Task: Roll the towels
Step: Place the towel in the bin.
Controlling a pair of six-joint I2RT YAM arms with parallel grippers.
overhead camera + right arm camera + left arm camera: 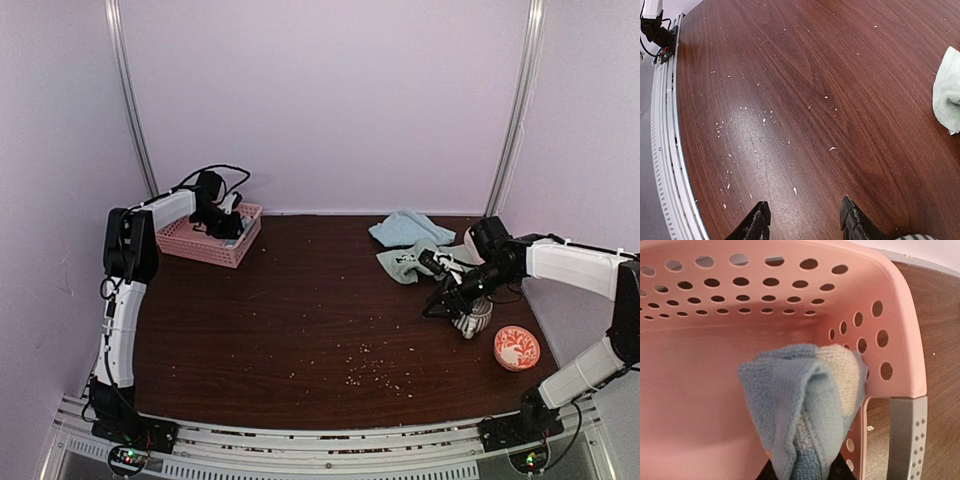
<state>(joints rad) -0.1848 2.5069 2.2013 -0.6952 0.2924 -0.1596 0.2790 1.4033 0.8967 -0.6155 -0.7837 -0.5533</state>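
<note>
The towels are lying in two places as I am watching the feeds. One, a rolled blue towel point(805, 405) with a cream patch showing at its end, is sitting inside the pink basket point(215, 255) at the far left of the table point(300, 320). My left gripper point(228, 225) is reaching down into that basket and is pinching the roll. On the left wrist camera the cloth is coming up from between the dark fingers and leaning toward the basket's perforated corner.

Two loose ones are lying on the far right of the table. A light blue towel point(405, 228) is resting crumpled nearest the back wall. A sage green towel point(410, 262) is lying just in front of it, and I cannot tell whether the two are touching.

My right gripper point(445, 300) is hovering low over bare wood, in front of the green cloth. Its fingers point(757, 222) are standing apart with nothing between them, and only the edge of the green cloth is showing at the right of its wrist view. A grey-and-white striped object point(472, 320) is sitting right by that gripper, though I cannot tell whether they are touching. A red-patterned bowl point(517, 347) is sitting just in front of it, nearer the right edge. Pale crumbs point(365, 365) are dotting the wood toward the near edge.
</note>
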